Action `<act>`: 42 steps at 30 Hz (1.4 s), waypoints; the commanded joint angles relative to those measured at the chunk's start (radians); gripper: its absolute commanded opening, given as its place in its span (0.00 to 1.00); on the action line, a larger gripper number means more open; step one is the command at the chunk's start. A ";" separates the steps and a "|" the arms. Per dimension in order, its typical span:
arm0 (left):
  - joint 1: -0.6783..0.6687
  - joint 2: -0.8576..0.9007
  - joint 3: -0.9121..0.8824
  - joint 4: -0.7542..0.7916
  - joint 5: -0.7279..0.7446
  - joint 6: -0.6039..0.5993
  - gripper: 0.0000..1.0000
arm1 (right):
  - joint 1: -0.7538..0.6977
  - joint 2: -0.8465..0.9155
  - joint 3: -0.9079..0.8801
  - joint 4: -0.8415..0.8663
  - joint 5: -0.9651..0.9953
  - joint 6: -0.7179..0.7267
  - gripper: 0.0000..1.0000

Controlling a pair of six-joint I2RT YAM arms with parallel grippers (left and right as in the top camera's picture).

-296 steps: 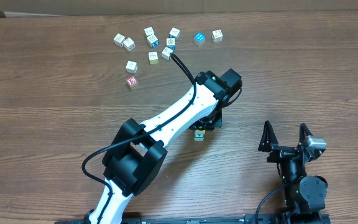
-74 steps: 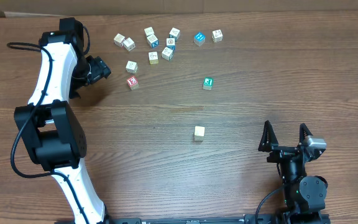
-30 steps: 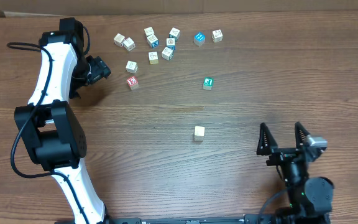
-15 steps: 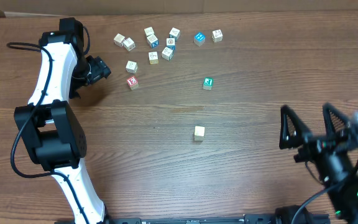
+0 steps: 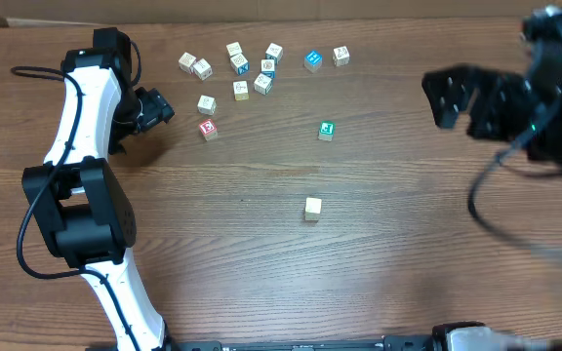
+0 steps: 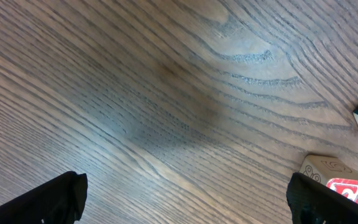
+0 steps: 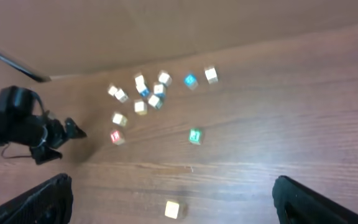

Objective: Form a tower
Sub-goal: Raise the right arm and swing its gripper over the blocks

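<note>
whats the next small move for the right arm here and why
Probably bring the right gripper down over the green-faced cube, jaws open. No tower stands: that cube and the plain cube sit apart on the table, and the right gripper is nearer.

14 letter cubes [image 5: 312, 208] lie on 1 table [image 5: 261, 263] beside 2 arms [image 5: 76, 107].
</note>
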 commanded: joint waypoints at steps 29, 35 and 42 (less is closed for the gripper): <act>-0.003 -0.029 0.016 -0.003 -0.008 0.016 1.00 | 0.005 0.344 0.106 -0.127 -0.056 0.015 0.88; -0.003 -0.029 0.016 -0.003 -0.008 0.016 1.00 | 0.005 0.344 0.106 -0.126 -0.054 0.027 0.87; -0.003 -0.029 0.016 -0.003 -0.008 0.016 1.00 | 0.005 0.344 0.087 -0.125 -0.045 0.027 0.87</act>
